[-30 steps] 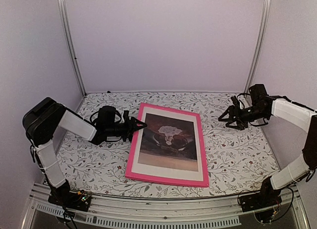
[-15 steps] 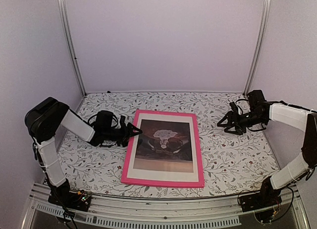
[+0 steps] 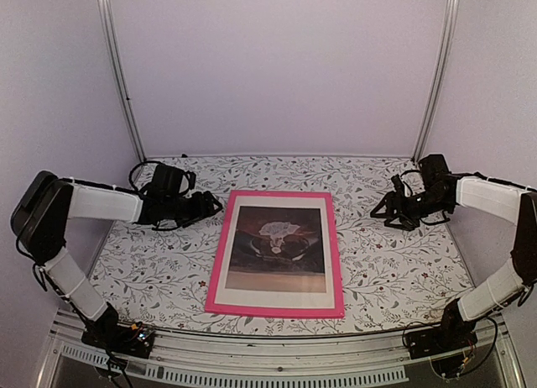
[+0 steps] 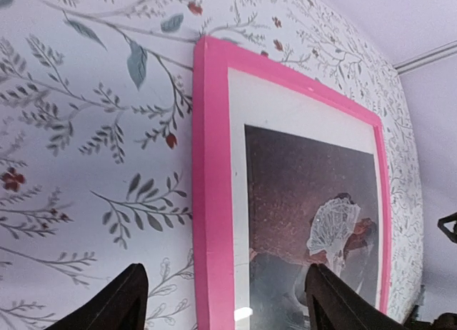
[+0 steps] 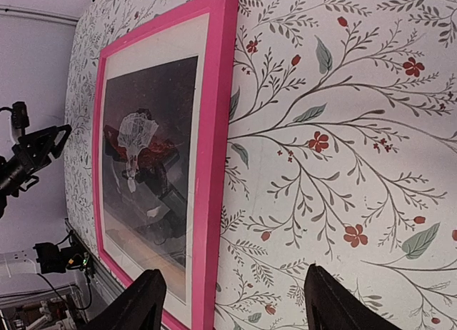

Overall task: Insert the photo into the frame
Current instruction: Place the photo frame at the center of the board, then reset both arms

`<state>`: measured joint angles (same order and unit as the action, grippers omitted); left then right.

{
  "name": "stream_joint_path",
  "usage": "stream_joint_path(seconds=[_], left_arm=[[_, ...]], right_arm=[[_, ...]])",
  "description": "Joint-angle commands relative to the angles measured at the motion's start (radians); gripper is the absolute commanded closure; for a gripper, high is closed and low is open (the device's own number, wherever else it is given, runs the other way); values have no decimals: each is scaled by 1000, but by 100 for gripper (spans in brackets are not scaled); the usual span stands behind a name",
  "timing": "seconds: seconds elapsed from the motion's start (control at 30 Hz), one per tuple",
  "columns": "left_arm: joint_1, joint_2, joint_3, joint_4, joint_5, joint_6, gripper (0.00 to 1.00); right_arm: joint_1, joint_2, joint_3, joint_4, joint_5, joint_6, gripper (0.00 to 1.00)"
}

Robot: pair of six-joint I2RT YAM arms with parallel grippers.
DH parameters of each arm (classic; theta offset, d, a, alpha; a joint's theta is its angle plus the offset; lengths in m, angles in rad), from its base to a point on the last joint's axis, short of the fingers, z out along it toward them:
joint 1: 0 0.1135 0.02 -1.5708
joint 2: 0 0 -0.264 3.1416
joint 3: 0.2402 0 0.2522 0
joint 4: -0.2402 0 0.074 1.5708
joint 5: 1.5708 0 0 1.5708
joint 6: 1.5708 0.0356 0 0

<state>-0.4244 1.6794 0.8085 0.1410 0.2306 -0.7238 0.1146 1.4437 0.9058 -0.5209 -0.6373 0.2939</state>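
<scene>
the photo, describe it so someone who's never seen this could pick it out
On the floral-patterned tabletop lies a flat pink rectangular picture frame. Inside its white mat border sits the dark reddish-brown rectangular photo, the only dark print, with a pale whitish figure at its middle.

no text, label, brand, number or sign can be read in any view. the frame (image 3: 277, 308) ahead of the left fingers (image 4: 121, 301) is plain pink. the photo (image 3: 275, 241) in it shows only a pale figure on dark. the cloth (image 3: 403, 262) under both arms' fingers carries just a leaf-and-flower print.
</scene>
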Motion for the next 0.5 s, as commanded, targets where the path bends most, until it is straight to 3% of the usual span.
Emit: stream_joint_path(seconds=[0.0,0.17,0.4,0.47], left_arm=[[-3,-151,67,-222,-290,183,21],[-41,-288,124,-331,-476,303,16],[-52,-507,103,-345,-581,397,6],[-52,-561,91,-337,-606,419,0]], right_arm=[[10,-50,52,-30,126,-36,29],[79,-74,118,-42,255,-58,28],[165,-84,215,-55,445,-92,24],[167,-105,216,-43,481,-97,13]])
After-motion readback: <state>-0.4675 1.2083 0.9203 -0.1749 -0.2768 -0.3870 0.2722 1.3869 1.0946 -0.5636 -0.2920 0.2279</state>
